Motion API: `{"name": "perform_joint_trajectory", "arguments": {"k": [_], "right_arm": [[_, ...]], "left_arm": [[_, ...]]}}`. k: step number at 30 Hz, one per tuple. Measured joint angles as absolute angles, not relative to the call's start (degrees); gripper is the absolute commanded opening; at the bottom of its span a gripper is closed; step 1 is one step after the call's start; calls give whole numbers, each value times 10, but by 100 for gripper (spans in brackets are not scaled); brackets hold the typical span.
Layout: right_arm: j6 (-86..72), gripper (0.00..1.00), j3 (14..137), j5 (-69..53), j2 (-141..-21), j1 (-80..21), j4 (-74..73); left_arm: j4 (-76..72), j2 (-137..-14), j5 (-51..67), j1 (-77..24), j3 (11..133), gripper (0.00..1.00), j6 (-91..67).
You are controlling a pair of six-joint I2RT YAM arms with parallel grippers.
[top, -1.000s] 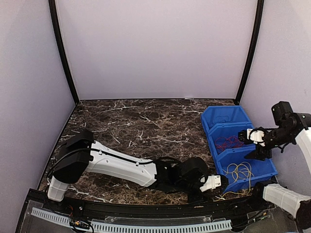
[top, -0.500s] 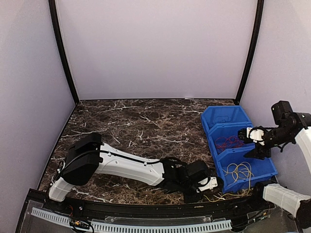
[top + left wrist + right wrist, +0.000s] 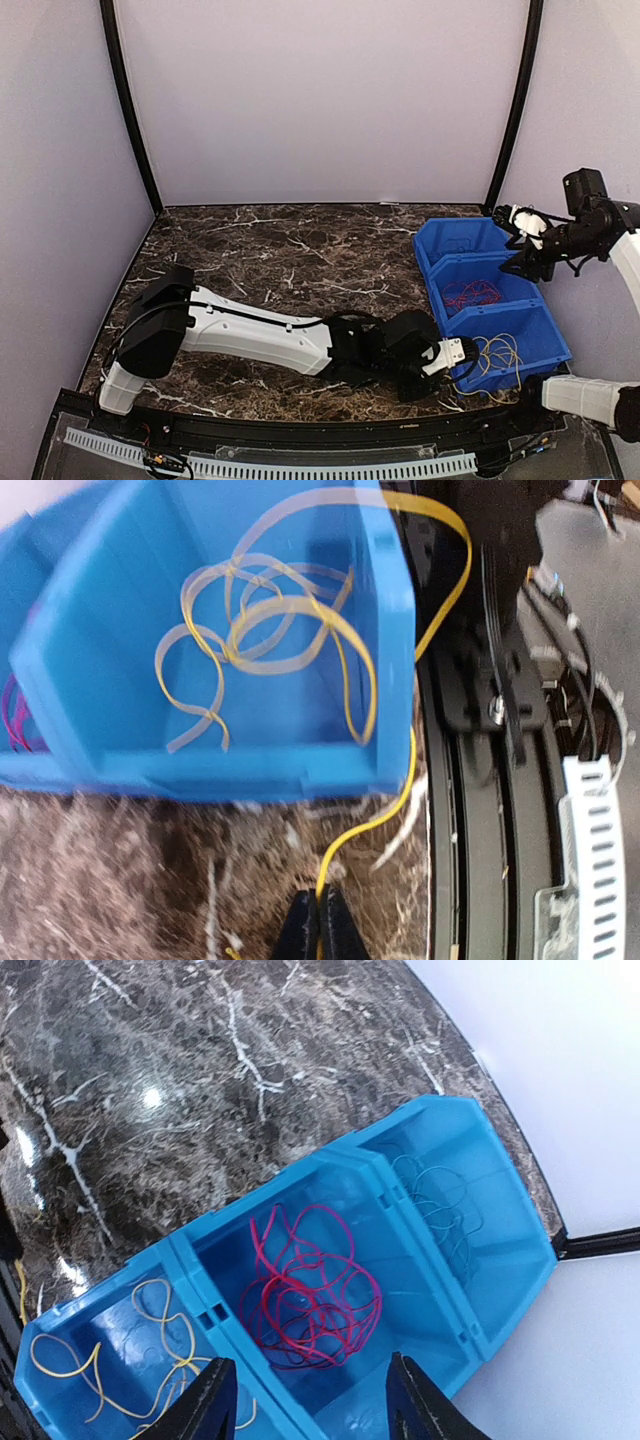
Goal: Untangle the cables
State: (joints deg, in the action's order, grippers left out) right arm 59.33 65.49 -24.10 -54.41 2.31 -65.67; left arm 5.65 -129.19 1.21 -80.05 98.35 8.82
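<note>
1. Yellow cable (image 3: pixel 232 652) lies mostly as loose, overlapping loops in the nearest compartment of the blue bin (image 3: pixel 200 770).
2. One yellow strand climbs over the bin's near corner wall. From there it runs over the dark marble surface (image 3: pixel 280 260) to the left end effector (image 3: pixel 320 925).
3. In the left wrist view that free strand's long axis runs from the fingertips up and to the right, toward the bin's corner.
4. The left end effector is pinched closed on the strand, raised a little above the surface and just beside the bin's near wall.
5. The bin's three compartments form a row leading away from the arms.
6. The red cable (image 3: pixel 310 1305) sits in the middle compartment as a rounded tangle with no clear long axis.
7. A thin bluish cable (image 3: pixel 440 1200) lies coiled in the farthest compartment.
8. The right end effector (image 3: pixel 310 1410) hangs above the bin's far end. Its fingers are spread apart, with nothing between them.
</note>
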Motion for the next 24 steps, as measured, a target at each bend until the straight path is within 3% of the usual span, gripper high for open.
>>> {"name": "perform_joint_trajectory", "arguments": {"k": [14,24], "right_arm": [[422,59,762,-199,-563,23,-520],[388,59,760,-196,-544,23,-491]], "left_arm": [[-227,-1220,-81,-775,1017,0,73],[-260,-1316,-113,-760,1114,0,78]]}}
